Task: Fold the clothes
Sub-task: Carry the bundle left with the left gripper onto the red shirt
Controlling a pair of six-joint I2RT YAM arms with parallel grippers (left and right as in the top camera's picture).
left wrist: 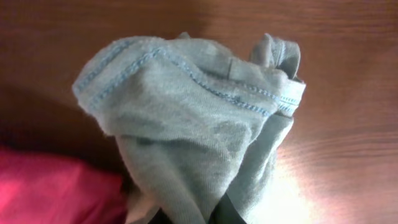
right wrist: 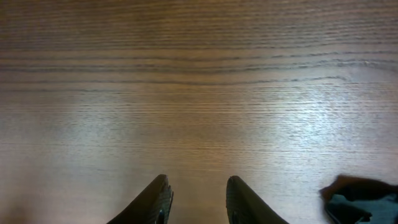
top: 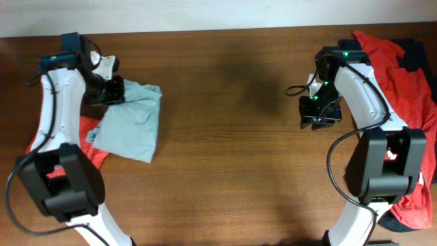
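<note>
Okay, grey tee (top: 133, 123) is limp, light: left pincer (top: 115, 91) clamps its bunched hem, right pincer (right wrist: 198, 199) gapes empty; you want stitched corners.

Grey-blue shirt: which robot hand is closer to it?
Left. The left gripper is right on the grey-blue shirt, with cloth bunched at its fingers. The right gripper hangs open over bare table, far across from it.

Brown wooden table (top: 225, 157), fine horizontal grain, glossy sheen
</note>
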